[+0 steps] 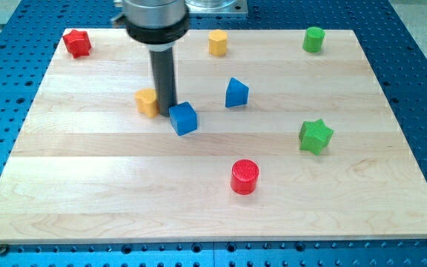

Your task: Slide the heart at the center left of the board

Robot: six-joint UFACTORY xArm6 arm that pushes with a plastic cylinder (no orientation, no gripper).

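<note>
A yellow heart block [147, 102] lies on the wooden board [87, 185] left of the middle. My tip [167, 109] comes down right beside it, at its right edge, and appears to touch it. A blue cube [184, 118] sits just right of and below the tip, close against the rod. The rod hides the heart's right side.
A red star block [77, 43] lies at the top left, a yellow hexagon block [218, 42] at the top middle, a green cylinder [313, 39] at the top right. A blue triangular block [236, 93], a green star [316, 136] and a red cylinder [245, 176] lie to the right.
</note>
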